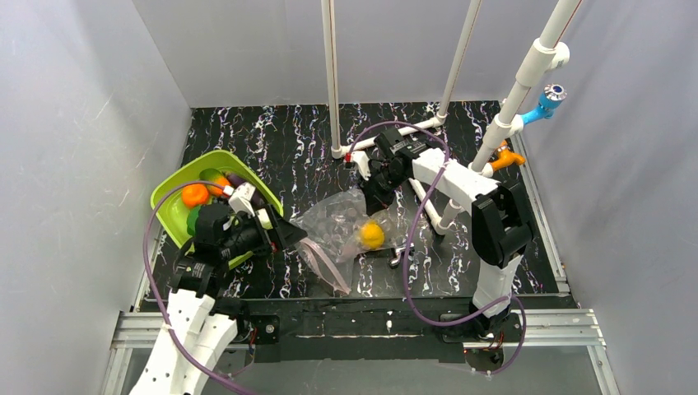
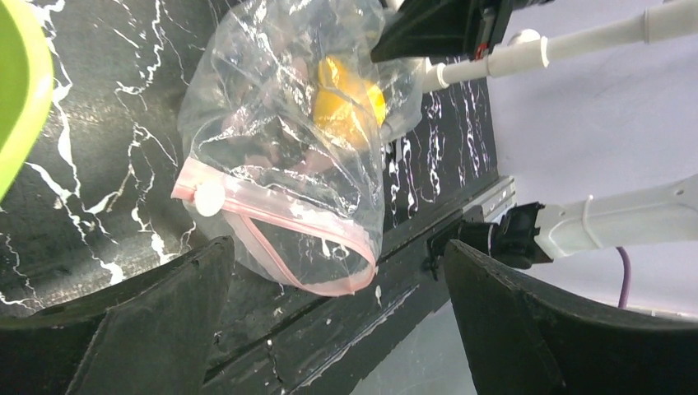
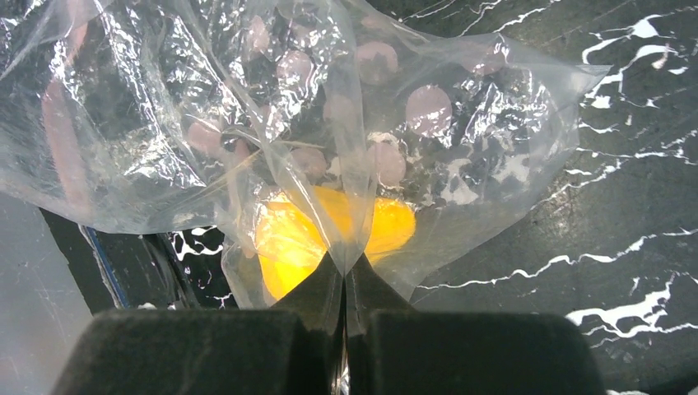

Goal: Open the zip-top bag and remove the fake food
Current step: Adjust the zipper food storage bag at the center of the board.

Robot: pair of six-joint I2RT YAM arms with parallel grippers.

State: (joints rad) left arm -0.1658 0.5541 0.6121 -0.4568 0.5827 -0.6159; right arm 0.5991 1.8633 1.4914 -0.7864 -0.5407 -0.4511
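The clear zip-top bag (image 1: 333, 230) lies in the middle of the table, its pink zip strip (image 2: 280, 216) gaping open toward the near edge. A yellow lemon (image 1: 372, 235) sits inside, near the far end; it shows in the left wrist view (image 2: 346, 103) and the right wrist view (image 3: 288, 239). My right gripper (image 1: 374, 204) is shut on a fold of the bag's film (image 3: 346, 267) just above the lemon. My left gripper (image 1: 292, 234) is open and empty at the bag's left side; in its own view (image 2: 337, 280) the bag's mouth lies just beyond its fingers.
A lime-green tray (image 1: 169, 206) at the left, partly under my left arm, holds an orange (image 1: 195, 195), a dark purple eggplant (image 1: 239, 179) and a green piece (image 1: 196, 220). White pipes (image 1: 332, 82) stand at the back and right. A metal rail (image 1: 370, 325) runs along the near edge.
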